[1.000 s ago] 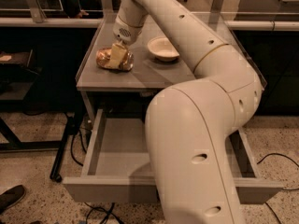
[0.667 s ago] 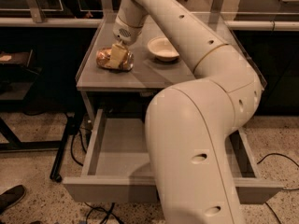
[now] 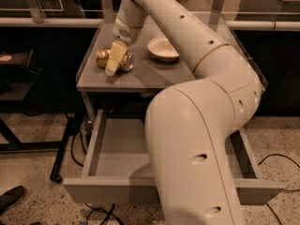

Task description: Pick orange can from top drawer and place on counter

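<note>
The orange can [image 3: 101, 58], shiny gold-orange and dented, lies on its side on the left part of the grey counter [image 3: 140, 76]. My gripper [image 3: 116, 60] reaches down from the arm onto the can. One cream finger [image 3: 114, 57] crosses the can's front and the other is hidden behind it, so the gripper stands open around the can, which rests on the counter. The top drawer [image 3: 108, 158] is pulled out below the counter. The part of its floor that shows holds nothing; my arm hides the rest.
A pale bowl [image 3: 163, 48] sits on the counter right of the can. My large arm [image 3: 197, 139] covers the right half of the drawer. Cables and a dark stand leg [image 3: 63, 149] lie on the floor at left. A shoe [image 3: 10, 198] is at bottom left.
</note>
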`<state>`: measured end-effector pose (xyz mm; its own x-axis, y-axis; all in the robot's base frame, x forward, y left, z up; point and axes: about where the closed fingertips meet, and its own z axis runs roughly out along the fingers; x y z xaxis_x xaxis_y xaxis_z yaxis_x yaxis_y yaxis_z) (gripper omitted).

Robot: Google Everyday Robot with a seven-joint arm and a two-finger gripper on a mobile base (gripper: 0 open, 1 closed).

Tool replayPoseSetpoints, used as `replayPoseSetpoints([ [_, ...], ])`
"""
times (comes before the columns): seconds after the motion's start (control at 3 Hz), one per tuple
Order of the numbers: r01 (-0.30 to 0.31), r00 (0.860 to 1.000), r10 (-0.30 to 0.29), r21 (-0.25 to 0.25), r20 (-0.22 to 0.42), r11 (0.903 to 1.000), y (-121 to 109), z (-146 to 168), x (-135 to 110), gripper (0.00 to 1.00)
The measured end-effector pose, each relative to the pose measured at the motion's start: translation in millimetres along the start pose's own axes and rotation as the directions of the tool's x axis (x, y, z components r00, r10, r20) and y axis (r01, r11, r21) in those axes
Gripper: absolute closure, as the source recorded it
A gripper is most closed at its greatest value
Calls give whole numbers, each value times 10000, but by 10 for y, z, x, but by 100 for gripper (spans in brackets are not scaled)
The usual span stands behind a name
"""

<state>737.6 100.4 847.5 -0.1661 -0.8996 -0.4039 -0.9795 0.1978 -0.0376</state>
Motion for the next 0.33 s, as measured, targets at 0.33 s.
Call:
replayPoseSetpoints([
  [0.33,0,10000,0,0,0,10000,0,0,0,0],
])
